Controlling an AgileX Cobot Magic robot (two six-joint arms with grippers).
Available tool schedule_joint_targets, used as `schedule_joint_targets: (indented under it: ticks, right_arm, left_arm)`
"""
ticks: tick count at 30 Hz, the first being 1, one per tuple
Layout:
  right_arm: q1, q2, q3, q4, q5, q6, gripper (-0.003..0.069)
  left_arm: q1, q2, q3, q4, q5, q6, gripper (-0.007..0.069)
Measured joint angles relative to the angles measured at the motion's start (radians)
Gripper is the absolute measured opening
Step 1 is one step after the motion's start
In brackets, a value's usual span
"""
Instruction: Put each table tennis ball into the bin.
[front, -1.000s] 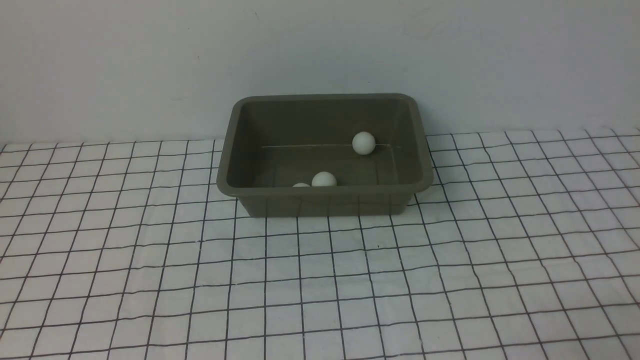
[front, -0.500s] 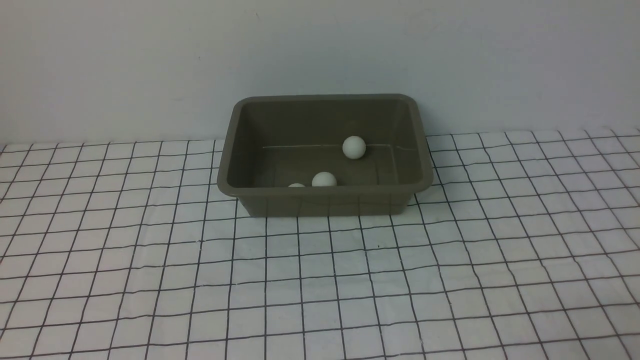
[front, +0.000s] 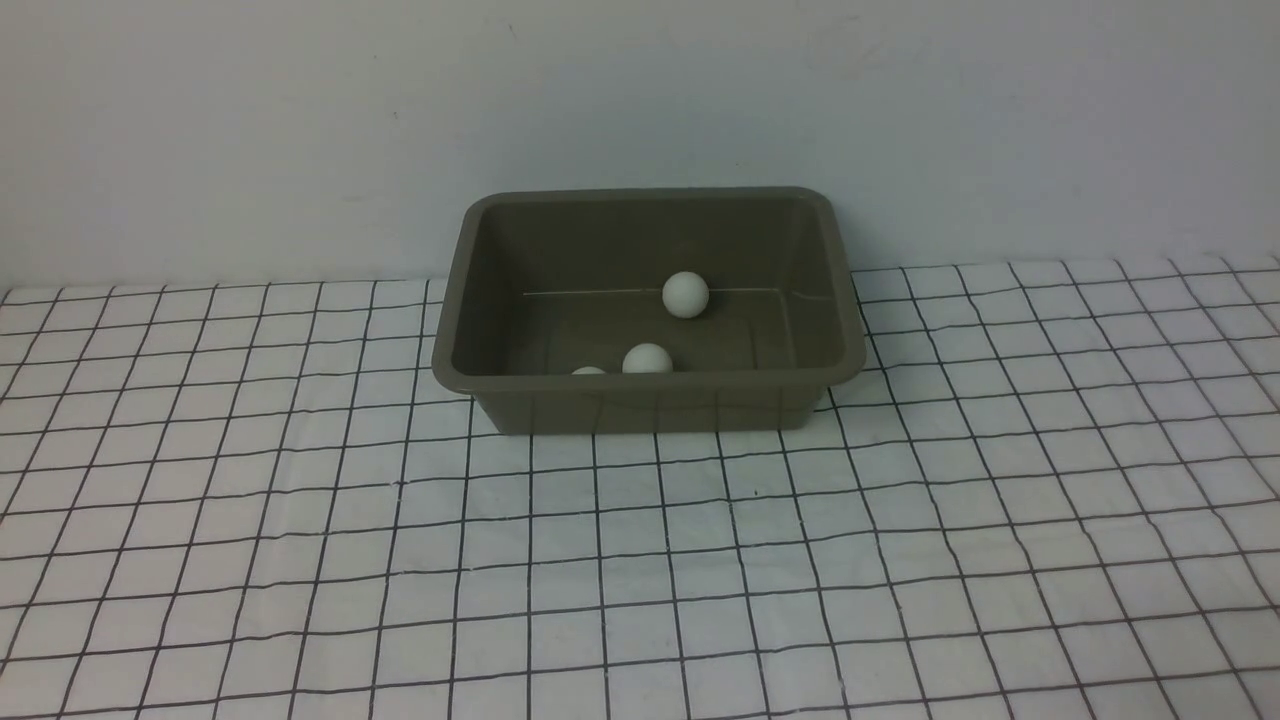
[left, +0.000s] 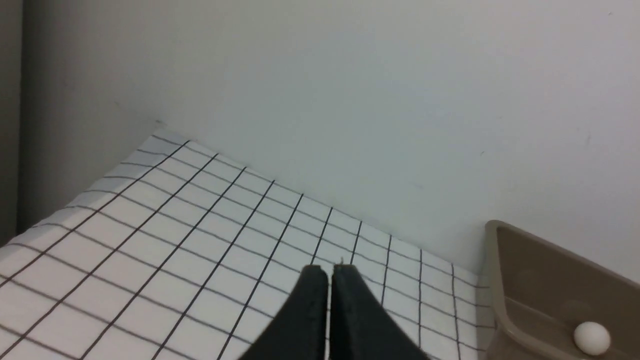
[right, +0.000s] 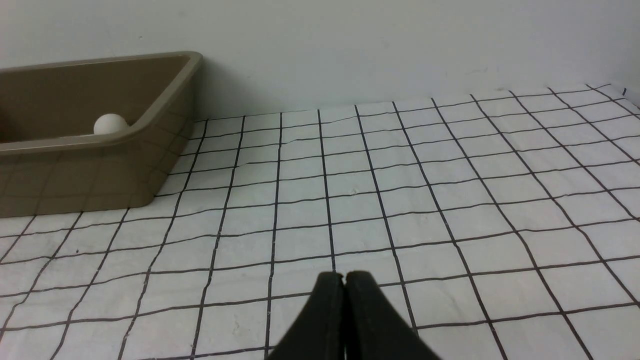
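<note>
- The bin (front: 648, 312) stands on the desk (front: 640, 560), at the far side and near the middle, close to the pale wall (front: 640, 100). It is an olive-brown rectangular tub with rounded corners and a flared rim, and it is upright.
- All three table tennis balls are inside the bin, on its floor.
- The far ball (front: 685, 295) lies a little right of the middle of the bin, close to the far wall of the bin.
- The middle ball (front: 647, 358) lies close to the near wall of the bin; the near rim hides its lower part.
- The third ball (front: 589, 370) lies just to the left of the middle ball, also by the near wall. Only its top shows over the rim, so I cannot tell if these two touch each other.
- The desk is covered with a white cloth with a black grid.
- The left hand (left: 329, 272) is clenched, its two black fingers pressed together with nothing between them. It hangs over the cloth, well to the left of the bin.
- The right hand (right: 344, 280) is also clenched and grasps nothing. It hangs over the cloth to the right of the bin and nearer than it.
- In the front view neither hand is visible.
</note>
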Motion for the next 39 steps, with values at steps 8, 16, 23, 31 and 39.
schedule_joint_targets:
  ticks: [8,16,23,31,39]
  right_arm:
    - [0.0,0.0,0.0,0.0,0.0,0.0,-0.0018]
    - [0.0,0.0,0.0,0.0,0.0,0.0,-0.0018]
    - [0.0,0.0,0.0,0.0,0.0,0.0,-0.0018]
    - [0.0,0.0,0.0,0.0,0.0,0.0,-0.0018]
    - [0.0,0.0,0.0,0.0,0.0,0.0,-0.0018]
  left_arm:
    - [0.0,0.0,0.146,-0.02,-0.21,0.106,-0.0005]
    - [0.0,0.0,0.261,-0.072,-0.259,0.313,-0.0005]
    - [0.0,0.0,0.261,-0.237,-0.264,0.606,-0.0005]
    - [0.0,0.0,0.317,-0.378,-0.224,0.807,-0.0005]
    - [0.0,0.0,0.321,-0.393,-0.137,0.807,-0.0005]
